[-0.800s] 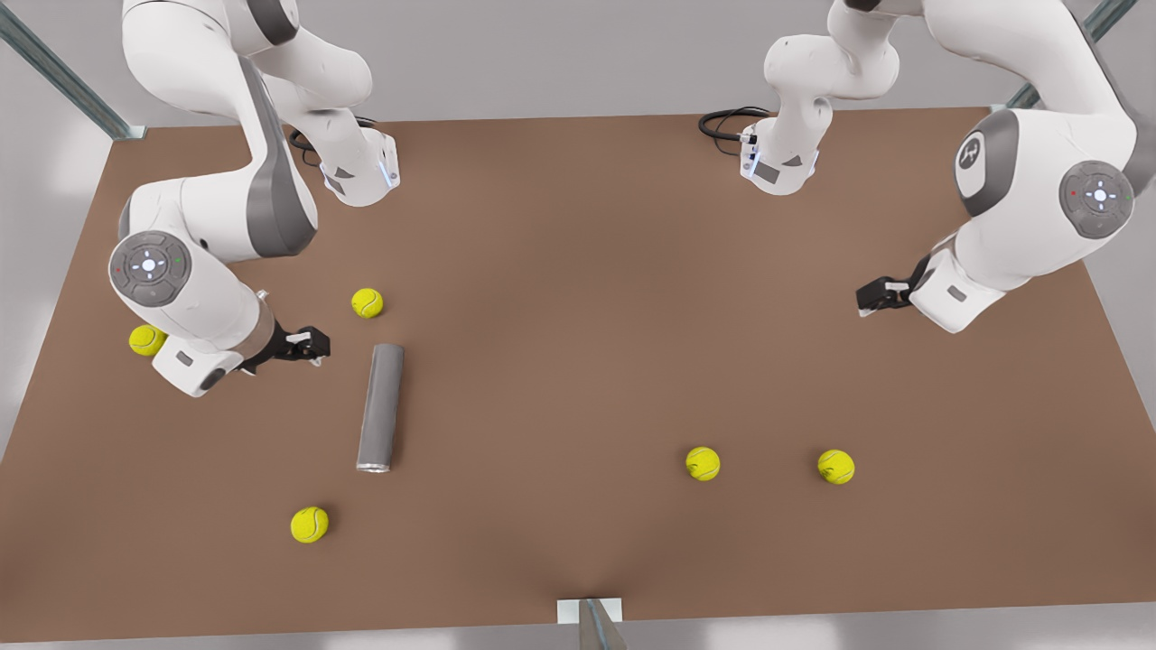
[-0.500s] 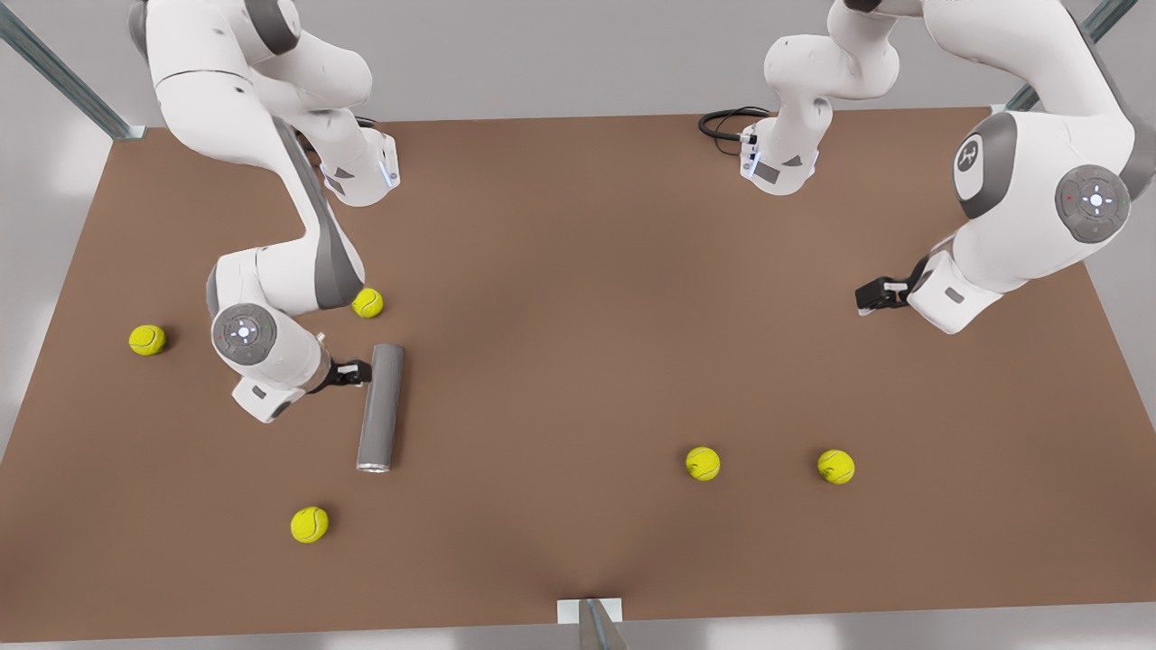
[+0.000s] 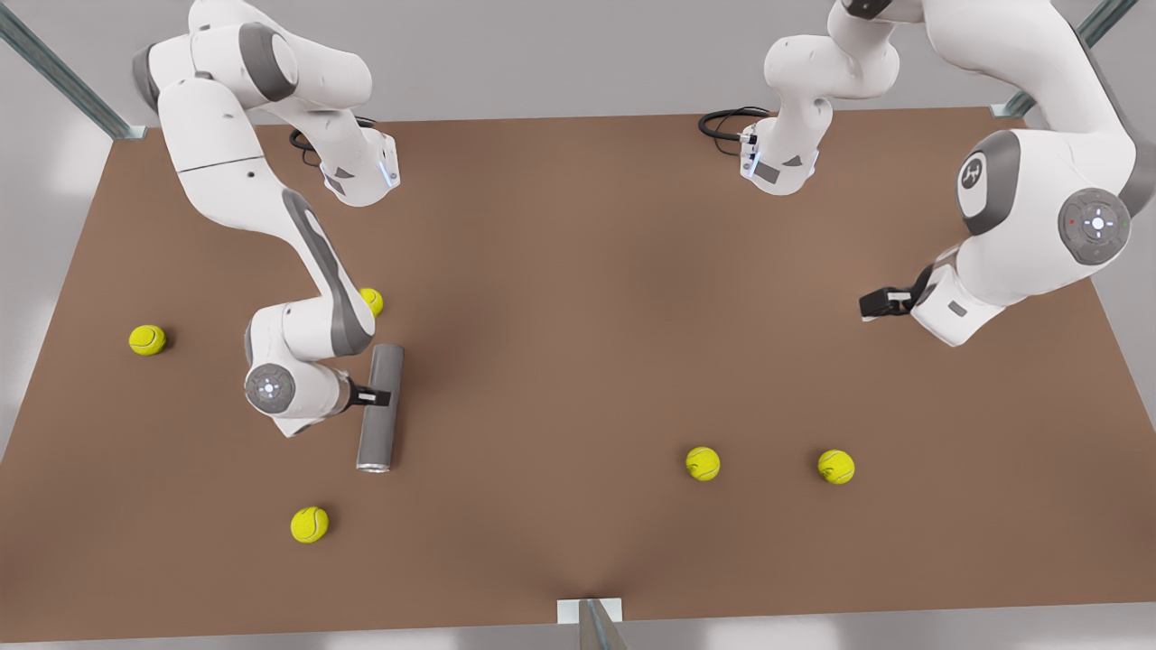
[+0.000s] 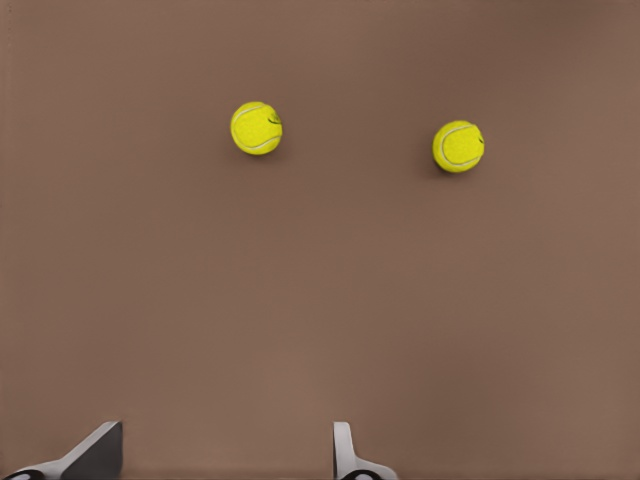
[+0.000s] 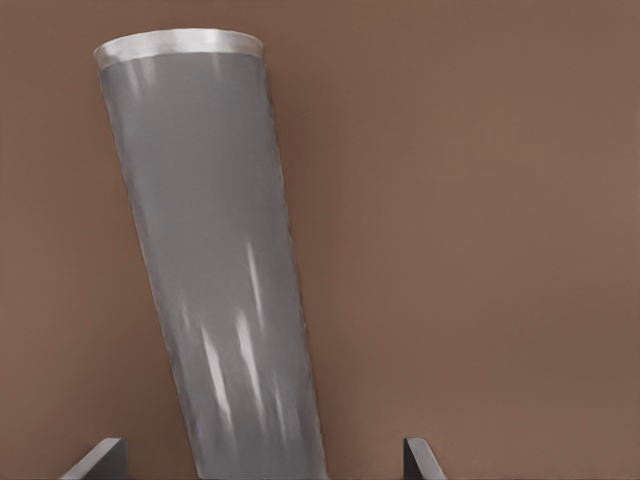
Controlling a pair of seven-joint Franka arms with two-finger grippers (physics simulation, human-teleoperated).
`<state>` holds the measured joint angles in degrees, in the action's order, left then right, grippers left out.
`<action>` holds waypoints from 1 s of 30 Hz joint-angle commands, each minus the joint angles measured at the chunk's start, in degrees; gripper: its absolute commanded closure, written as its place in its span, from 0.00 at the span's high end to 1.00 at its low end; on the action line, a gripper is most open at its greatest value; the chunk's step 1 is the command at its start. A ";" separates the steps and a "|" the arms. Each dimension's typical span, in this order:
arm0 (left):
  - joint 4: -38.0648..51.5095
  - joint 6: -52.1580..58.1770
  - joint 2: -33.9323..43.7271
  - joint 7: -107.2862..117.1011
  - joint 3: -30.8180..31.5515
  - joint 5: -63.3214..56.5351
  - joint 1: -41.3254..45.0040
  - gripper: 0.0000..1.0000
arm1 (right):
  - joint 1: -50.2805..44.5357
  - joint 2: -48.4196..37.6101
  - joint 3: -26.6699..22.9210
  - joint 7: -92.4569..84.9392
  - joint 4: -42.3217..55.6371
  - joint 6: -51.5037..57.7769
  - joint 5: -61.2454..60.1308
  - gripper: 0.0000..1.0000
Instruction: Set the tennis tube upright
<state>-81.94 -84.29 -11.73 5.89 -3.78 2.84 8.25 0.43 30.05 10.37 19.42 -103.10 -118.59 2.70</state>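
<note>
The tennis tube (image 3: 377,438) is a long grey cylinder lying flat on the brown table, its silvery rim (image 3: 372,467) at the end nearer the camera. My right gripper (image 3: 377,395) reaches across the tube's middle from the front view's left. It is open, with the tube (image 5: 210,250) lying between its two fingertips (image 5: 100,458) and nothing gripped. My left gripper (image 3: 873,303) hangs open over bare table at the front view's right, far from the tube, and that arm waits. Its open fingertips (image 4: 348,450) frame bare table.
Several yellow tennis balls lie loose: one (image 3: 147,339) far left, one (image 3: 371,299) half behind the right arm, one (image 3: 309,524) near the tube's rim end, two (image 3: 703,463) (image 3: 836,467) at right, also the pair (image 4: 256,128) (image 4: 459,146). Arm bases (image 3: 361,176) (image 3: 778,167) stand at the back.
The right arm has swung down and toward the tube; its gripper went from beside the tube's far end to across its middle. The left arm shifted only slightly.
</note>
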 commanded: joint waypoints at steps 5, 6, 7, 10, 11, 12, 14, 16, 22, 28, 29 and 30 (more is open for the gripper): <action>-0.06 0.00 -0.04 0.00 0.00 -0.03 0.01 1.00 | -0.16 1.94 0.00 -1.58 0.00 -1.11 1.25 1.00; -0.06 0.00 -0.04 0.00 0.00 -0.03 0.01 1.00 | -0.16 2.12 0.00 -1.58 0.00 -1.29 1.16 1.00; -0.15 0.00 -0.04 0.00 0.00 -0.03 -0.07 1.00 | -0.08 3.09 0.00 -1.58 0.00 -1.46 1.16 1.00; -0.33 0.00 -0.04 0.00 0.00 0.06 -0.07 1.00 | -0.34 3.44 0.00 -1.76 -0.09 -1.55 1.16 1.00; -0.42 0.00 -0.04 0.00 0.00 0.06 -0.07 1.00 | -0.52 3.61 0.09 -1.76 -0.09 -1.55 1.16 1.00; -0.42 0.00 -0.04 0.00 0.00 -0.03 -0.07 1.00 | -0.69 3.61 0.09 -1.76 -0.17 -1.55 1.16 1.00; -0.59 0.00 -0.13 0.00 0.00 -0.03 -0.07 1.00 | -1.22 3.61 0.09 -1.76 -0.61 -1.55 1.08 1.00; -0.77 -0.18 -0.13 0.00 0.00 -0.03 -0.07 1.00 | -1.31 3.61 0.09 -1.76 -0.61 -1.55 1.08 1.00; -1.29 -0.18 -0.13 0.09 0.00 0.06 -0.07 1.00 | -1.22 5.81 0.00 -2.11 -0.96 -2.78 1.16 1.00; -2.09 -0.18 -0.04 0.00 0.00 0.06 -0.51 1.00 | -1.22 6.60 0.09 -2.11 -0.96 -2.78 1.16 1.00; -2.09 0.09 -0.04 0.09 0.00 0.06 -0.51 1.00 | -1.04 7.04 0.09 -2.11 -1.05 -3.48 1.16 1.00; -2.09 0.09 -0.04 0.09 0.00 0.06 -0.51 1.00 | -1.04 7.31 0.09 -2.11 -1.05 -3.57 1.16 1.00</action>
<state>-84.02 -84.21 -11.78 5.98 -3.78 2.90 7.73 -0.62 37.44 10.46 17.31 -104.15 -122.25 3.87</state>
